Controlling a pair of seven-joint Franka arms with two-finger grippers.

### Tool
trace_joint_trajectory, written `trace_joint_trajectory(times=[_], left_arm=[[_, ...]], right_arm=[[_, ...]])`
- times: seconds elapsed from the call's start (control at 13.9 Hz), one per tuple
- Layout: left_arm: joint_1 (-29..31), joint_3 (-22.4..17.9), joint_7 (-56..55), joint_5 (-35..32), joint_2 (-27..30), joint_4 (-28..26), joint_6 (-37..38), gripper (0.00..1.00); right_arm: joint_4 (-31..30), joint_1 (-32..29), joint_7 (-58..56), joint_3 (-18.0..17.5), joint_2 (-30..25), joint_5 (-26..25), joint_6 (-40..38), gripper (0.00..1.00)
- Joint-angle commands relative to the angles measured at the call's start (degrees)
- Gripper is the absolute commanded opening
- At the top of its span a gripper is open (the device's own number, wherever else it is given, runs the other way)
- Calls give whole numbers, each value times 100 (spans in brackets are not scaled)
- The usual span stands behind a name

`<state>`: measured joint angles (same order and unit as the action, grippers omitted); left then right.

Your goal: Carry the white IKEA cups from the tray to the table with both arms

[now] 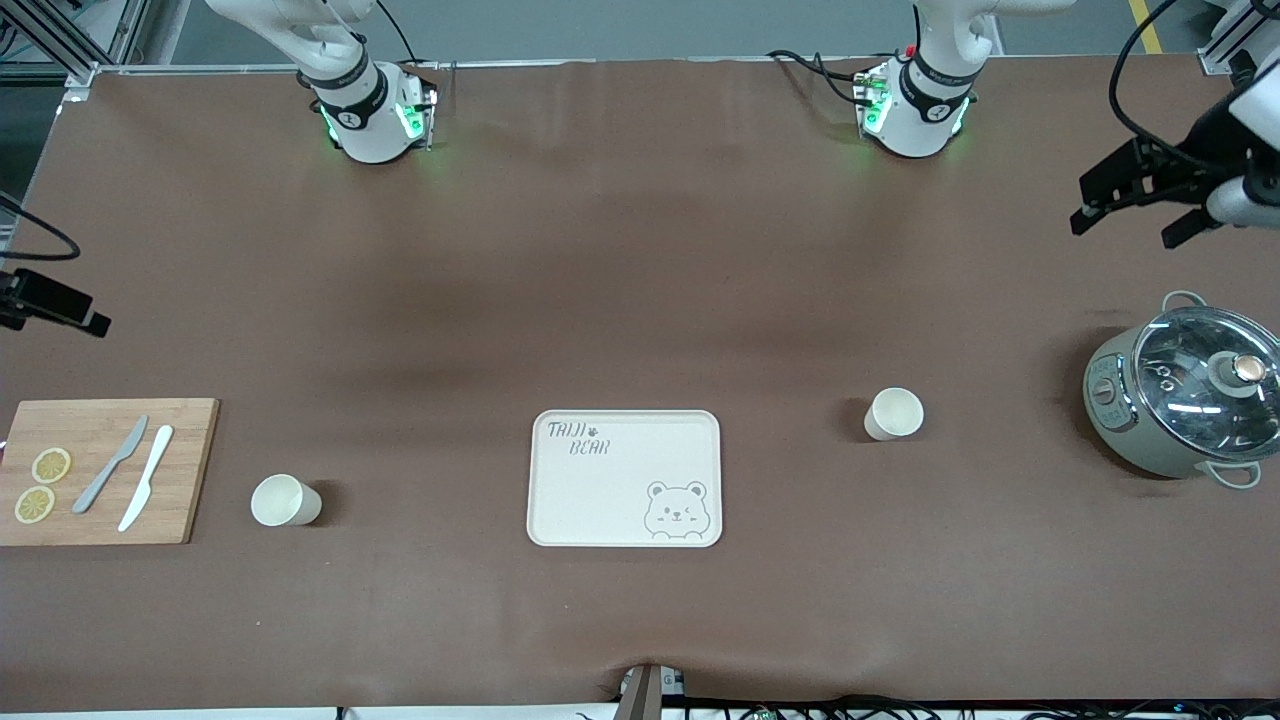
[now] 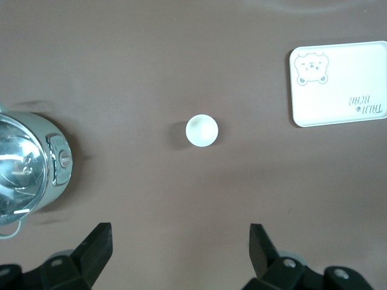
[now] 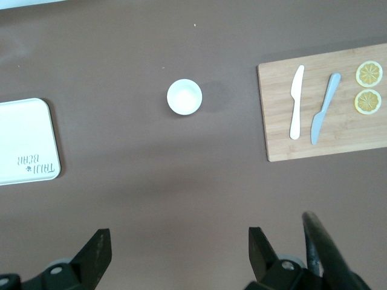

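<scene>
Two white cups stand upright on the brown table. One cup (image 1: 893, 413) is between the bear tray (image 1: 600, 500) and the pot; it also shows in the left wrist view (image 2: 201, 130). The other cup (image 1: 284, 500) is between the tray and the cutting board; it also shows in the right wrist view (image 3: 184, 96). My left gripper (image 1: 1125, 228) hangs high over the left arm's end of the table, open and empty (image 2: 180, 248). My right gripper (image 1: 60, 300) hangs high at the right arm's end, open and empty (image 3: 180, 251).
A grey-green pot with a glass lid (image 1: 1185, 390) stands at the left arm's end. A wooden cutting board (image 1: 180, 470) with two knives and two lemon slices lies at the right arm's end. The tray shows in both wrist views (image 2: 338, 84) (image 3: 24, 139).
</scene>
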<state>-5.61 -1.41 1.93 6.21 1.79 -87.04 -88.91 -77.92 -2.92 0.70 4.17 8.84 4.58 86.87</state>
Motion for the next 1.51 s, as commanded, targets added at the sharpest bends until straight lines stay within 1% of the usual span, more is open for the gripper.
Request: trace_joint_trajectory(times=[0.0, 0.29, 0.36, 0.65, 1.08, 1.44], left_arm=[[-28, 26, 52, -33, -214, 407, 242, 100], [-194, 96, 0, -77, -389, 416, 103, 100], [-195, 105, -52, -33, -407, 425, 32, 100], [-212, 141, -62, -33, -504, 425, -39, 100], [-151, 97, 17, -190, -442, 372, 23, 100], [-133, 105, -88, -191, -442, 372, 119, 100]], right_arm=[[-758, 20, 105, -48, -619, -116, 225, 100], [-1575, 28, 97, -65, -1006, -133, 795, 100], [-1629, 28, 105, -65, -1025, -133, 832, 100], [-1621, 37, 97, -65, -1025, -133, 806, 100], [-1621, 90, 105, -65, -1016, -160, 806, 100], [-1621, 90, 105, -65, -1016, -160, 806, 100]])
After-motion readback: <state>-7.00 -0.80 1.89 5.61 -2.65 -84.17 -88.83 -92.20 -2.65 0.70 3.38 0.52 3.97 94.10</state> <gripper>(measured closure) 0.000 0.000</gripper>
